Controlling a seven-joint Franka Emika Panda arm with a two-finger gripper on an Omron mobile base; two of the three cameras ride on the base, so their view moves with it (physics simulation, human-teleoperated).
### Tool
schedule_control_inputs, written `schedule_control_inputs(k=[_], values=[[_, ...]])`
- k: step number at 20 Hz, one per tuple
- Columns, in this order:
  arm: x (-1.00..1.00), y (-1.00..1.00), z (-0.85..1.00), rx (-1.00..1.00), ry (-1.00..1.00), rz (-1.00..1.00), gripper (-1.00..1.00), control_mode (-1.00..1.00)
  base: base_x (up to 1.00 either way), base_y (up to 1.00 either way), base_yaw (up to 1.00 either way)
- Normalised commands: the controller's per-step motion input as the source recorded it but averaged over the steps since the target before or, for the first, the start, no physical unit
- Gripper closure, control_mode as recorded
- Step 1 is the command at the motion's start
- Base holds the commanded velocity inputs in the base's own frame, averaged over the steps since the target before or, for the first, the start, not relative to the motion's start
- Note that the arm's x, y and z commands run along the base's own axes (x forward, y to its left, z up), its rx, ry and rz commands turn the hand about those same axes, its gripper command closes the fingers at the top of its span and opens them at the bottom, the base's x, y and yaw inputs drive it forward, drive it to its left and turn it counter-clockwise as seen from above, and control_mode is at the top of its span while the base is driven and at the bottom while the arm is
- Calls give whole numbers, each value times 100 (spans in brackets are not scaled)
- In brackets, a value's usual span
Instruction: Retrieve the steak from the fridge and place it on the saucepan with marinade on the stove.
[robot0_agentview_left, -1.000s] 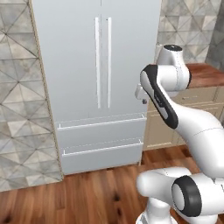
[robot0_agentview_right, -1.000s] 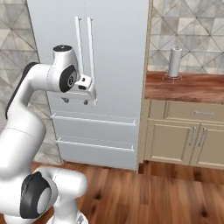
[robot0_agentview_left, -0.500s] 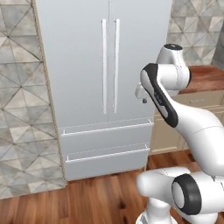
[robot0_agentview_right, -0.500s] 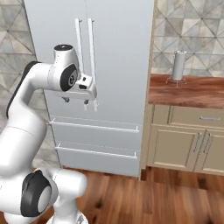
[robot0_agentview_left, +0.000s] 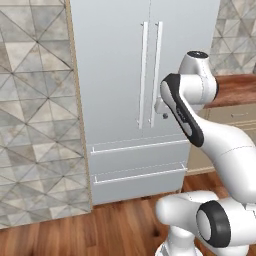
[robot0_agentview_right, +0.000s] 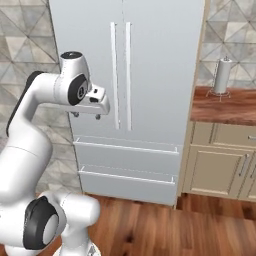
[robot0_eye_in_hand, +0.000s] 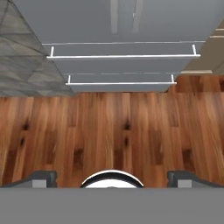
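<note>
The fridge (robot0_agentview_left: 115, 75) stands straight ahead with both doors shut, its thin white bar handles (robot0_agentview_right: 121, 75) side by side at the middle. Its two lower drawers (robot0_eye_in_hand: 122, 65) are shut as well. The steak is hidden behind the closed doors. The saucepan, the marinade and the stove are out of view. My gripper (robot0_agentview_right: 86, 116) hangs at about door-handle height, a short way in front of the fridge, pointing down at the floor. Its fingers (robot0_eye_in_hand: 41, 177) stand wide open with nothing between them. From the left, the gripper (robot0_agentview_left: 162, 114) sits just right of the handles.
A wood-topped counter (robot0_agentview_right: 225, 107) with beige cabinets (robot0_agentview_right: 220, 160) adjoins the fridge on the right, with a paper-towel holder (robot0_agentview_right: 221, 75) on it. A tiled wall (robot0_agentview_left: 35, 125) flanks the fridge on the left. Wooden floor (robot0_eye_in_hand: 113, 131) lies in front.
The whole scene has slid to the right in both base views, so the base has moved. The arm keeps the same pose and the gripper stays open.
</note>
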Motion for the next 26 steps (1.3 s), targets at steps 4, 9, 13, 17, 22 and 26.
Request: schedule_control_inputs(k=[4,9,13,17,22,26], values=[[0,0,0,0,0,0,-100,100,41,9,0],[0,0,0,0,0,0,-100,100,52,-2,0],[0,0,0,0,0,0,-100,100,57,-8,0],[0,0,0,0,0,0,-100,100,56,-10,0],[0,0,0,0,0,0,-100,100,30,-18,0],[0,0,0,0,0,0,-100,100,1,-29,1]])
